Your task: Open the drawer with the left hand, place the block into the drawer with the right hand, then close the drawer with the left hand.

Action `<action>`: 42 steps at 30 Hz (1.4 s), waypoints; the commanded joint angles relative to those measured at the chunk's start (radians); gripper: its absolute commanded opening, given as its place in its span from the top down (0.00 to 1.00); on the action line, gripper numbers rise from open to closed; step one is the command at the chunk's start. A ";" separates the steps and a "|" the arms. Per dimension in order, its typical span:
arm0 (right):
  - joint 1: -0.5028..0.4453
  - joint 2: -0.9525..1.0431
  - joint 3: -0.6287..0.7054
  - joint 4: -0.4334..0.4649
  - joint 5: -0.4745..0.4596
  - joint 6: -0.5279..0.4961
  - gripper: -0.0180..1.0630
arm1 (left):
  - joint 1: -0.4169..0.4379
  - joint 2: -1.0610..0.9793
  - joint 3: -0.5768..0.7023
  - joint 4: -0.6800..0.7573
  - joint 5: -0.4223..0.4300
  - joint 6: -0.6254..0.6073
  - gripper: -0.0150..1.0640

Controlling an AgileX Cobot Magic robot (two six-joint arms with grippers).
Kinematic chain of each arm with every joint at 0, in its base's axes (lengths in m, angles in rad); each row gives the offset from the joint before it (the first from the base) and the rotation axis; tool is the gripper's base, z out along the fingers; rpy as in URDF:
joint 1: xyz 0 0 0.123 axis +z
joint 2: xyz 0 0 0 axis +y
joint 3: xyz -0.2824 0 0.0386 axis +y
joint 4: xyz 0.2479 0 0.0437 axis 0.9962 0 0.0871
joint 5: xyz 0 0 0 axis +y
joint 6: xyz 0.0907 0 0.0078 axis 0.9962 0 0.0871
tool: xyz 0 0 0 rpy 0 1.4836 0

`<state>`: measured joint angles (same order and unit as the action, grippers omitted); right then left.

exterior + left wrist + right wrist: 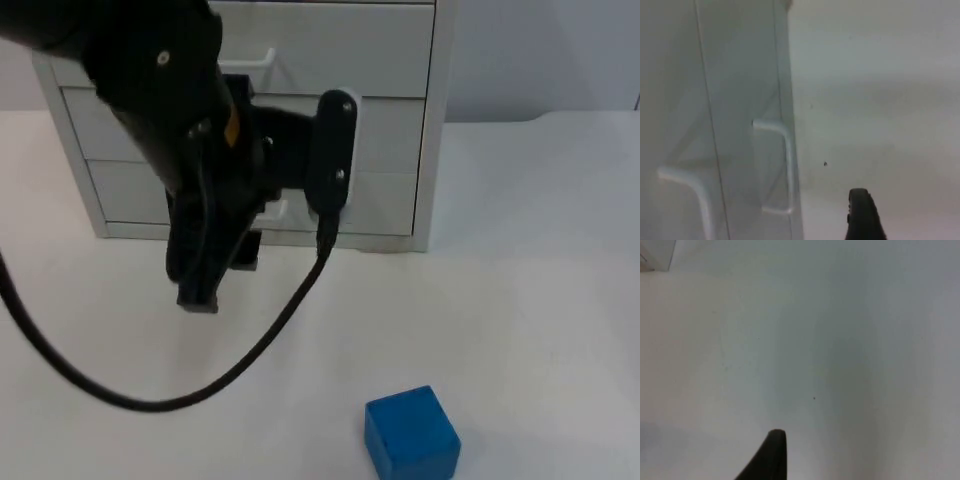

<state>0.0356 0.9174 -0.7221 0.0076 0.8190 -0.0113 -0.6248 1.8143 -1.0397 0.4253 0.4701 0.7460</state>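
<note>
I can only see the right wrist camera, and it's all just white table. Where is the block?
Observer: The blue block sits on the white table near its front edge, well apart from the cabinet.
Operator: Is the drawer open?
Observer: No. In the top view all the drawer fronts look shut.
Operator: Where's the other arm?
Observer: The left gripper is in front of the cabinet's lower drawers. Its wrist view shows a white drawer handle close by, not yet grasped.
</note>
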 commanded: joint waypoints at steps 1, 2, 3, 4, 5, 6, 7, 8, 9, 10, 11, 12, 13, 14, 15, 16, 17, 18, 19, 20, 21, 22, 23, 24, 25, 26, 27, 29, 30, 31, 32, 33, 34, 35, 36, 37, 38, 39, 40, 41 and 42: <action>-0.009 -0.003 -0.005 -0.008 -0.008 -0.001 0.01 | -0.002 0.001 0.041 0.036 -0.075 0.035 0.53; -0.009 -0.003 -0.005 -0.008 -0.008 -0.001 0.01 | -0.002 0.001 0.068 0.077 -0.126 0.031 0.53; -0.009 -0.003 -0.005 -0.008 -0.009 -0.001 0.01 | 0.004 0.001 0.085 0.113 -0.173 0.021 0.53; -0.009 -0.003 -0.005 -0.008 -0.013 -0.001 0.01 | 0.016 0.001 0.097 0.120 -0.217 0.004 0.53; -0.009 -0.003 -0.005 -0.008 -0.013 -0.001 0.01 | 0.016 0.001 0.097 0.120 -0.217 0.004 0.53; -0.009 -0.003 -0.005 -0.008 -0.015 -0.001 0.01 | 0.040 0.001 0.097 0.118 -0.260 -0.024 0.53; -0.009 -0.003 -0.005 -0.008 -0.020 -0.001 0.01 | 0.057 0.001 0.097 0.116 -0.292 -0.044 0.53; -0.009 -0.003 -0.005 -0.008 -0.022 -0.001 0.01 | 0.074 0.001 0.097 0.108 -0.321 -0.062 0.53; -0.009 -0.003 -0.005 -0.008 -0.022 -0.001 0.01 | 0.089 0.002 0.097 0.108 -0.338 -0.083 0.53; -0.009 -0.003 -0.005 -0.008 -0.024 -0.001 0.01 | 0.102 0.006 0.097 0.108 -0.349 -0.088 0.53; -0.009 -0.003 -0.005 -0.008 -0.024 -0.001 0.01 | 0.102 0.006 0.097 0.108 -0.349 -0.088 0.53; -0.009 -0.003 -0.005 -0.008 -0.024 -0.001 0.01 | 0.111 0.013 0.097 0.108 -0.350 -0.090 0.53; -0.009 -0.003 -0.005 -0.008 -0.024 -0.001 0.01 | 0.120 0.026 0.097 0.108 -0.348 -0.097 0.53; -0.009 -0.003 -0.005 -0.008 -0.024 -0.001 0.01 | 0.128 0.042 0.097 0.108 -0.346 -0.105 0.53; -0.009 -0.003 -0.005 -0.008 -0.024 -0.001 0.01 | 0.137 0.056 0.095 0.108 -0.347 -0.110 0.53; -0.009 -0.003 -0.005 -0.008 -0.024 -0.001 0.01 | 0.137 0.056 0.095 0.108 -0.347 -0.110 0.53; -0.009 -0.003 -0.005 -0.008 -0.027 -0.001 0.01 | 0.142 0.073 0.088 0.108 -0.350 -0.127 0.53; -0.009 -0.003 -0.005 -0.008 -0.027 -0.001 0.01 | 0.150 0.090 0.076 0.108 -0.345 -0.156 0.53; -0.009 -0.003 -0.005 -0.008 -0.031 -0.001 0.01 | 0.149 0.105 0.059 0.108 -0.333 -0.181 0.53; -0.009 -0.003 -0.005 -0.008 -0.031 -0.001 0.01 | 0.149 0.122 0.042 0.108 -0.313 -0.217 0.53; -0.009 -0.003 -0.005 -0.008 -0.031 -0.001 0.01 | 0.149 0.122 0.042 0.108 -0.313 -0.217 0.53; -0.009 -0.003 -0.005 -0.008 -0.031 -0.001 0.01 | 0.149 0.143 0.013 0.110 -0.292 -0.247 0.53; -0.009 -0.003 -0.005 -0.008 -0.033 -0.001 0.01 | 0.149 0.152 0.001 0.110 -0.287 -0.250 0.53; -0.009 -0.003 -0.005 -0.008 -0.034 -0.001 0.01 | 0.149 0.160 -0.003 0.110 -0.293 -0.250 0.53; -0.009 -0.003 -0.005 -0.008 -0.034 -0.001 0.01 | 0.147 0.164 -0.003 0.116 -0.304 -0.250 0.53; -0.009 -0.003 -0.005 -0.008 -0.034 -0.001 0.01 | 0.147 0.164 -0.003 0.116 -0.304 -0.250 0.53; -0.009 -0.003 -0.005 -0.008 -0.035 -0.001 0.01 | 0.147 0.171 -0.003 0.118 -0.316 -0.250 0.53; -0.009 -0.003 -0.005 -0.008 -0.035 -0.001 0.01 | 0.150 0.183 -0.005 0.136 -0.320 -0.250 0.53; -0.009 -0.003 -0.005 -0.008 -0.035 -0.001 0.01 | 0.150 0.183 -0.005 0.136 -0.320 -0.250 0.53; -0.009 -0.003 -0.005 -0.008 -0.036 -0.001 0.01 | 0.150 0.191 -0.005 0.163 -0.320 -0.252 0.53; -0.009 -0.003 -0.005 -0.008 -0.037 -0.001 0.01 | 0.150 0.196 -0.005 0.167 -0.327 -0.252 0.53; -0.009 -0.003 -0.005 -0.008 -0.037 -0.001 0.01 | 0.150 0.198 -0.009 0.167 -0.340 -0.252 0.53; -0.009 -0.003 -0.005 -0.008 -0.037 -0.001 0.01 | 0.150 0.198 -0.009 0.167 -0.340 -0.252 0.53; -0.009 -0.003 -0.005 -0.008 -0.040 -0.001 0.01 | 0.148 0.203 -0.013 0.167 -0.344 -0.257 0.53; -0.009 -0.003 -0.005 -0.008 -0.040 -0.001 0.01 | 0.148 0.202 -0.018 0.167 -0.350 -0.257 0.53; -0.009 -0.003 -0.005 -0.008 -0.040 -0.001 0.01 | 0.148 0.202 -0.023 0.161 -0.350 -0.257 0.53; -0.009 -0.003 -0.005 -0.008 -0.043 -0.001 0.01 | 0.148 0.202 -0.027 0.159 -0.350 -0.257 0.53; -0.009 -0.003 -0.005 -0.008 -0.043 -0.001 0.01 | 0.148 0.202 -0.027 0.159 -0.350 -0.257 0.53; -0.009 -0.003 -0.005 -0.008 -0.043 -0.001 0.01 | 0.148 0.202 -0.032 0.159 -0.348 -0.257 0.53; -0.009 -0.003 -0.005 -0.008 -0.045 -0.001 0.01 | 0.148 0.205 -0.036 0.162 -0.350 -0.257 0.53; -0.009 -0.003 -0.005 -0.008 -0.045 -0.001 0.01 | 0.148 0.210 -0.041 0.167 -0.350 -0.257 0.53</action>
<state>0.0356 0.9174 -0.7221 0.0000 0.7899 -0.0113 -0.4771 2.0172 -1.0707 0.5824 0.1304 0.5004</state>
